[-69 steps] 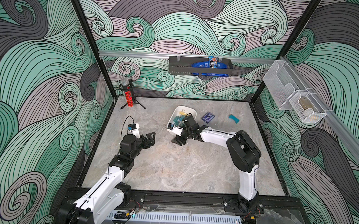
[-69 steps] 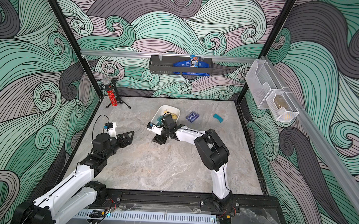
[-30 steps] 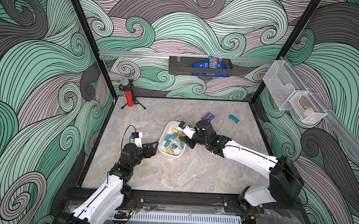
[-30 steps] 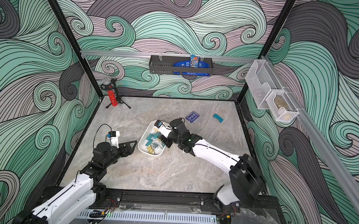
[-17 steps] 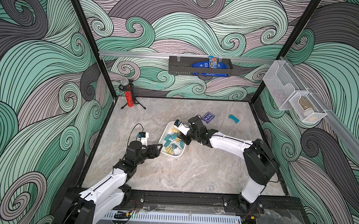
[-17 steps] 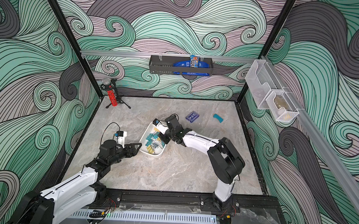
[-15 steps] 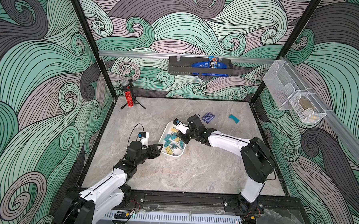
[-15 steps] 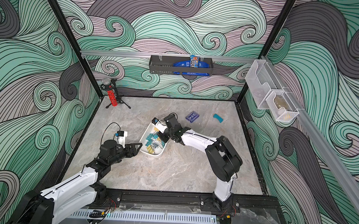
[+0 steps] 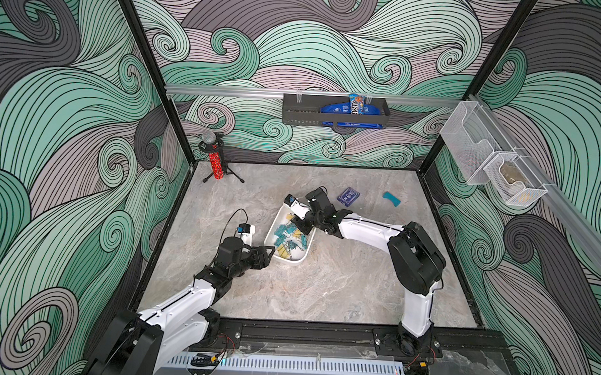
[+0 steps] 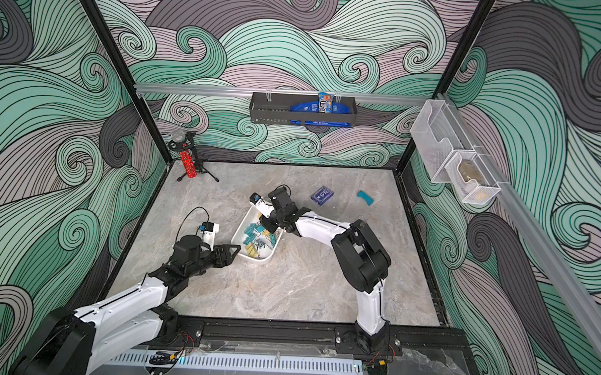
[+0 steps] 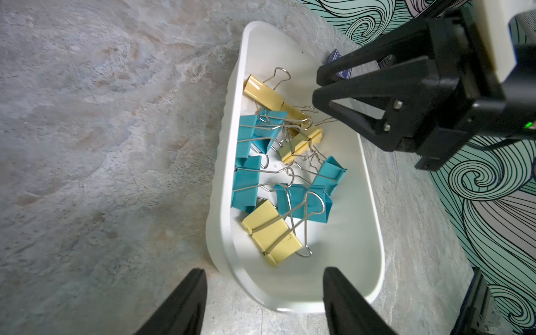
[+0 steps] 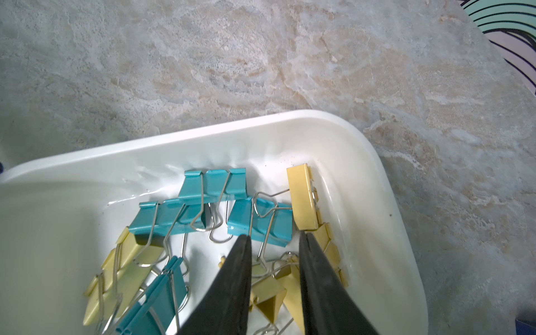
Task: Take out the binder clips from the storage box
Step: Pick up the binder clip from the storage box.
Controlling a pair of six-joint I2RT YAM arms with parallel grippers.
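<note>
Item: box [image 9: 294, 261], white and shallow, on the table [image 9: 322, 293] just to 9 o'clock of its centre (dial laid flat as a top view shows it, 12 at the back wall), long axis roughly 12 to 6. Contents: clips [image 9: 286, 234], teal and yellow, heaped inside with their wire loops crossed. We find none out on the table, so we judge the task to be at its first pick. Tool one, left gripper [image 11: 263, 269]: from 8 o'clock, fingers wide apart and astride the box's 7 o'clock corner, one outside the wall, one over the inside. We take it for a brace, though we cannot tell whether it presses the wall. Tool two, right gripper [image 12: 274, 235]: from 2 o'clock, tips down in the 12 o'clock half of the heap, gap narrow but showing. In that gap we see the end of a teal clip [image 12: 261, 223] and a wire loop, with a yellow clip [image 12: 301, 200] on edge just beside one tip. Nothing looks clamped. Step in hand, by our reading: settling on one clip. Next move calls for closing on the teal body or its loop alone, then a slow straight lift, since crossed loops may drag neighbours or tip the box. After that comes a set-down on bare table toward 4 o'clock, clear of the card box [image 9: 348, 195] and teal piece [image 9: 391, 198] at 1 and 2 o'clock.
</note>
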